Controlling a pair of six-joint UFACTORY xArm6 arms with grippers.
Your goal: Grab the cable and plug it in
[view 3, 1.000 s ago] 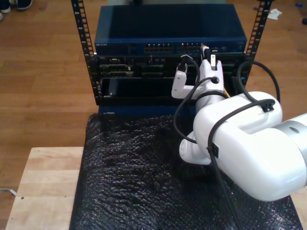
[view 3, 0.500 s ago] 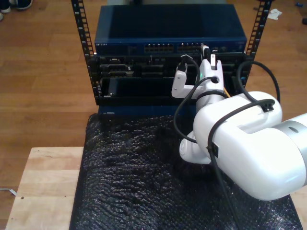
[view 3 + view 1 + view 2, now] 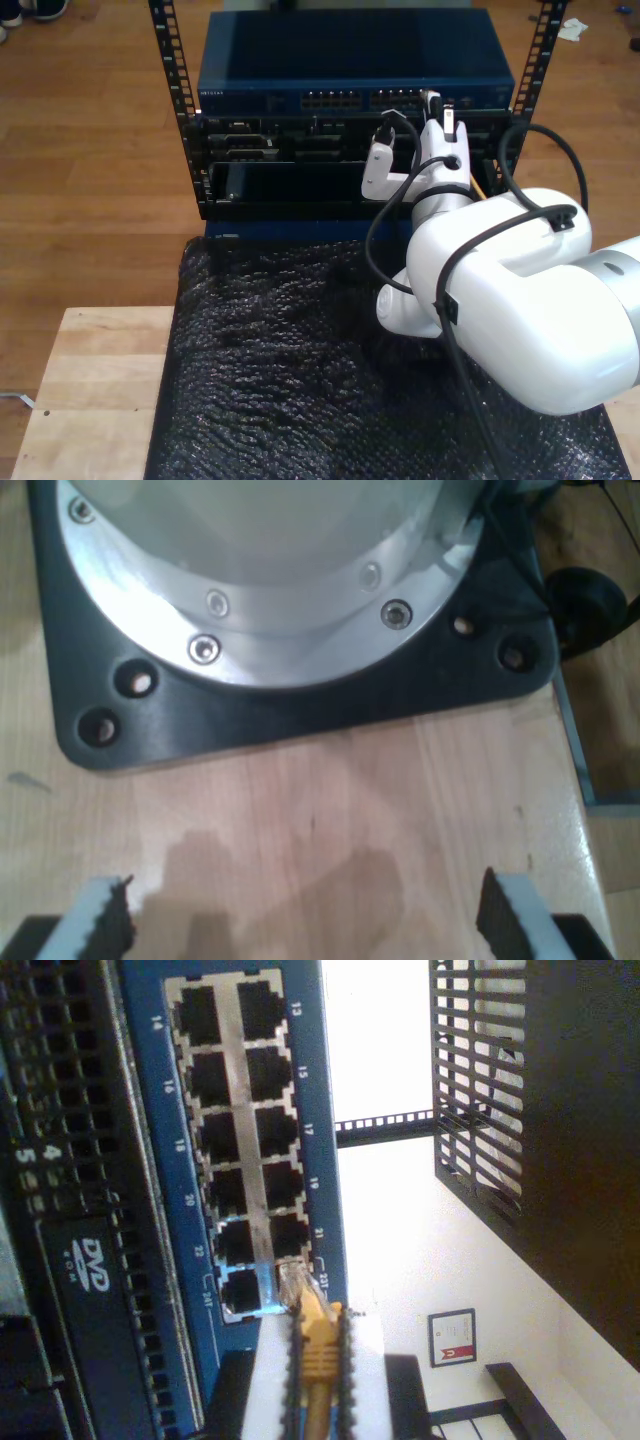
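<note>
My second gripper (image 3: 318, 1325) is shut on the yellow-orange cable (image 3: 318, 1355), just behind its clear plug (image 3: 292, 1286). The plug tip sits at the mouth of a port in the last pair of the port block (image 3: 235, 1130) on the blue switch (image 3: 330, 1160); I cannot tell whether it is seated. In the exterior view, my second gripper (image 3: 436, 108) reaches up from the exterior view's right to the blue switch (image 3: 250, 95), and a sliver of cable (image 3: 474, 186) shows beside the wrist. My first gripper (image 3: 305, 920) is open over bare wood, facing an arm's black base plate (image 3: 300, 705).
Black rack units sit under the switch, one with a DVD drive (image 3: 85, 1260). Perforated rack rails (image 3: 170, 60) flank the stack. A black bubble-wrap mat (image 3: 290, 370) covers the wooden table (image 3: 90, 380) in front of the rack. Black hoses loop off the white arm (image 3: 520, 290).
My second gripper has edged up and a little toward the exterior view's right, closer to the switch's ports, still holding the cable.
</note>
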